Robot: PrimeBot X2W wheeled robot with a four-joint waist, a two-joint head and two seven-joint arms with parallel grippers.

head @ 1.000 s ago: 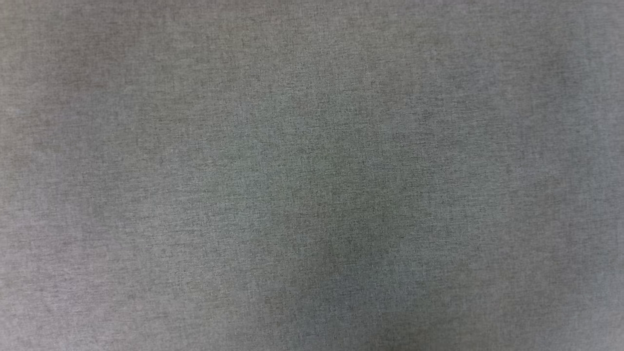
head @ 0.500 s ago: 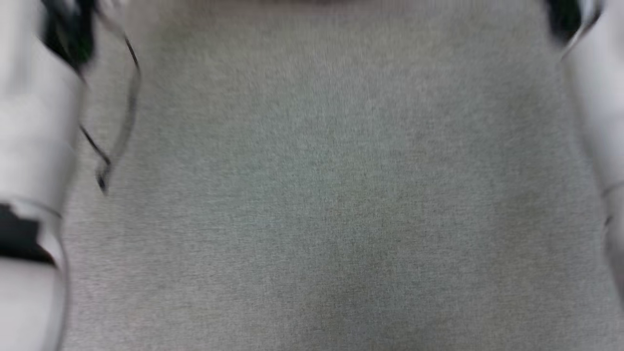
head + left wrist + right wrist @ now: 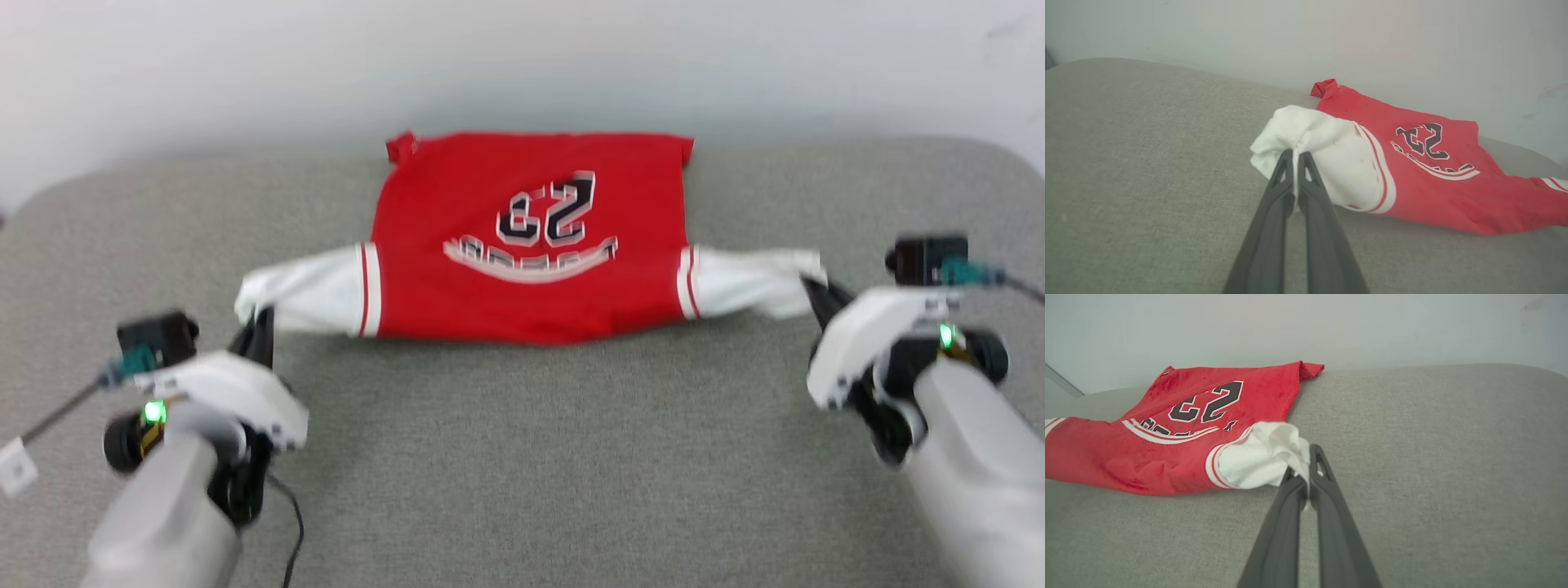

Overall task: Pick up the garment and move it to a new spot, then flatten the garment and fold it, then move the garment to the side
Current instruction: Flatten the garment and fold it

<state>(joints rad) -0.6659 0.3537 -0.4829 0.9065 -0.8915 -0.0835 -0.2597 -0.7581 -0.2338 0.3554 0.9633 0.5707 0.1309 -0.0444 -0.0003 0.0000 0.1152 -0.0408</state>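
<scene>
Grey woven-fabric surface (image 3: 522,457) lies open along the near side of the red jersey T-shirt with white sleeves (image 3: 457,294). Pale wall (image 3: 522,65) just behind its far edge closes that side.

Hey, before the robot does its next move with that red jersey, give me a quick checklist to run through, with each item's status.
1. left gripper jaws shut on a white sleeve of the red jersey-style T-shirt: ok.
2. right gripper jaws shut on the other white sleeve: ok.
3. Black "23" print facing up: ok.
4. Far hem corners lying flat: not ok, curled.
5. Gap between T-shirt and white wall: cannot tell.
</scene>
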